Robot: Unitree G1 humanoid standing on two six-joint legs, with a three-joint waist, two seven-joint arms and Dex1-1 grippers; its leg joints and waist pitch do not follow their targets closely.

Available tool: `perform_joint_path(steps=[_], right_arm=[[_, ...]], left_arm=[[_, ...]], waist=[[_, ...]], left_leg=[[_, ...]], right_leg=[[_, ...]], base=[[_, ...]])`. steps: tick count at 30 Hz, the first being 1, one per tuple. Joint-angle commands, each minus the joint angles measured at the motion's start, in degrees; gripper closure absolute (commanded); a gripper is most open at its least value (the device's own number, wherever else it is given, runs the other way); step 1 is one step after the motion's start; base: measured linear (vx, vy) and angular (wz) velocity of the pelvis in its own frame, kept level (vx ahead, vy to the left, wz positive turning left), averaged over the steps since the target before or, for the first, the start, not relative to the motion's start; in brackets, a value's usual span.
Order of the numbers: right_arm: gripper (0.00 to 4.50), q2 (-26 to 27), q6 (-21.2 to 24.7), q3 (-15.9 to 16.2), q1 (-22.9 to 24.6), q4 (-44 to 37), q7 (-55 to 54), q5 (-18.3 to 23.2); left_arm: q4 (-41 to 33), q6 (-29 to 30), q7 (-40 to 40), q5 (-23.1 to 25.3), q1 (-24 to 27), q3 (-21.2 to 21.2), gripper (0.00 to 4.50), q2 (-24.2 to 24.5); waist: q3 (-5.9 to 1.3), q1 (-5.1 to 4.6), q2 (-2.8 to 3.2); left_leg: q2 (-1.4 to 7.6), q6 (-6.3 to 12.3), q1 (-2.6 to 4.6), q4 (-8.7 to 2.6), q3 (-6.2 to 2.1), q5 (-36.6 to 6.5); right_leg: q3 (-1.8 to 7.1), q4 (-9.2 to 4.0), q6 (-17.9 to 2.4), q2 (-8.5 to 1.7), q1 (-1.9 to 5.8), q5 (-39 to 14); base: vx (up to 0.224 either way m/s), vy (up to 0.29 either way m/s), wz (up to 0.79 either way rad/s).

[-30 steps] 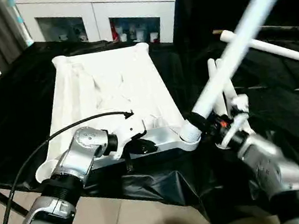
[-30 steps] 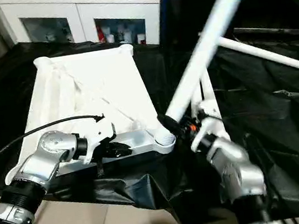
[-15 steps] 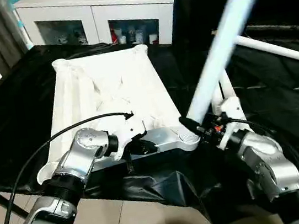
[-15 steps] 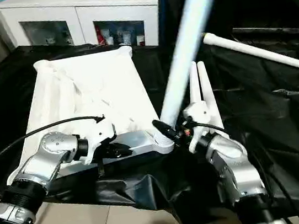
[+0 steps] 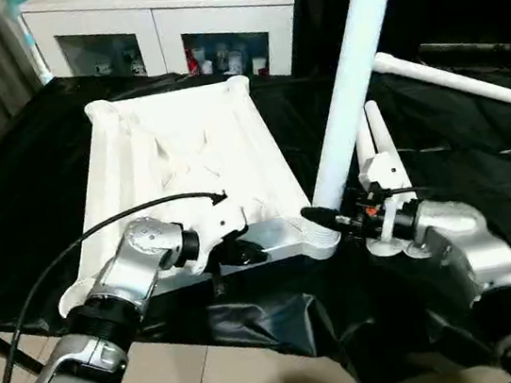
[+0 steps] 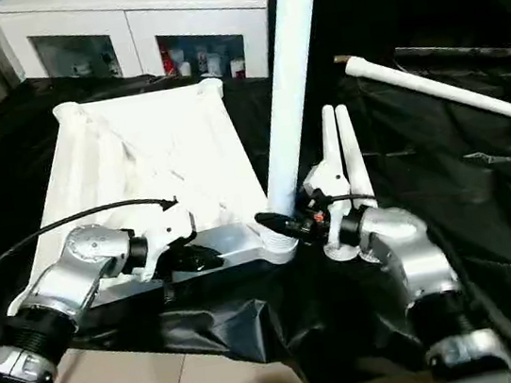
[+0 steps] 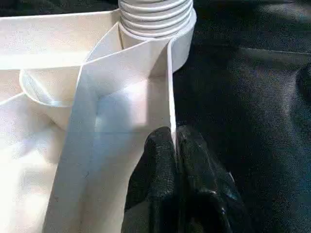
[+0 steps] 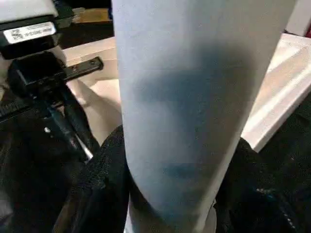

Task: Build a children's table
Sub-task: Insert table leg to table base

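**Leg swung upright over near-right corner socket**

Over the last second the leg (image 5: 345, 84) in the right gripper (image 5: 328, 217) goes from a strong slant toward the far right to nearly vertical. Its ribbed lower end now sits in the round socket (image 7: 182, 36) at the tabletop's near right corner. How deep it sits I cannot tell.

The right jaws are spread to the leg's width and clamp it low down, just above the socket. The left gripper (image 7: 174, 160) has its jaws pressed together on the thin near edge wall of the tabletop (image 5: 184, 154), beside that same socket, and has not shifted.

The tabletop lies ribbed side up on the black cloth (image 5: 14, 168), with its other three sockets empty. Two legs (image 6: 340, 146) lie side by side just right of the tabletop, and one more (image 6: 431, 86) lies well apart at the far right.

Judgement: the leg is lined up with the socket, so pushing or twisting it home is the next move. One of four is in progress.
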Motion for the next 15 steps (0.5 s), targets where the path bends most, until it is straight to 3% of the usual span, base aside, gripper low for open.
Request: perform_joint_path(steps=[1, 3, 5, 8, 13, 15], right_arm=[[2.62, -1.5, 1.7, 3.4, 2.3, 6.3, 2.3, -3.2], [2.62, -2.3, 0.5, 3.9, 1.3, 8.1, 4.4, -3.7], [2.62, -2.6, 0.3, 4.0, 1.1, 8.5, 5.1, -3.8], [2.62, -3.2, -0.7, 4.5, 0.4, 9.8, 6.7, -4.5], [2.62, -3.5, -2.7, 5.0, -1.1, 12.7, 8.5, -5.2], [2.62, -3.3, -3.4, 5.0, -2.0, 14.2, 9.0, -5.4]], left_arm=[[-2.9, -1.4, -1.2, -0.7, -1.8, 0.5, 4.50, 1.4], [-4.6, -1.7, -3.7, -1.6, -1.0, 0.4, 4.50, 2.2], [-5.2, -1.6, -4.4, -1.9, -0.7, 0.3, 4.50, 2.4], [-6.8, -1.5, -7.2, -2.5, 0.1, -0.1, 4.50, 3.4], [-7.8, -2.2, -9.5, -2.3, 0.9, -0.7, 4.50, 4.8], [-8.2, -2.0, -9.9, -2.7, 1.0, -0.5, 4.50, 5.1]], waist=[[-2.32, 0.13, 0.10], [-1.77, -0.07, 0.34], [-1.75, -0.11, 0.19], [-1.31, -0.15, 0.20], [-1.42, -0.28, 0.08], [-1.35, -0.32, 0.02]], left_leg=[[1.34, 4.08, -0.52, -4.56, -0.40, -12.5], [1.35, 4.08, -0.50, -4.74, -0.46, -13.7], [1.43, 4.07, -0.40, -4.77, -0.50, -14.1], [1.56, 4.29, -0.47, -5.00, -0.48, -12.9], [1.89, 4.77, -0.55, -5.13, -0.32, -10.4], [1.90, 4.71, -0.47, -5.18, -0.28, -10.8]], right_leg=[[3.09, -5.57, -5.7, -4.94, 2.52, -27.5], [3.06, -5.80, -5.7, -4.85, 2.29, -29.0], [3.12, -5.86, -5.6, -4.92, 2.38, -29.6], [3.21, -5.75, -6.5, -4.82, 2.33, -27.4], [3.35, -4.84, -9.6, -4.76, 2.72, -20.1], [3.36, -4.88, -10.0, -4.80, 2.72, -20.5]], base=[[0.000, 0.000, 0.00], [0.000, 0.000, 0.00], [0.000, 0.000, 0.00], [0.000, 0.000, 0.00], [0.000, 0.000, 0.00], [0.000, 0.000, 0.00]])
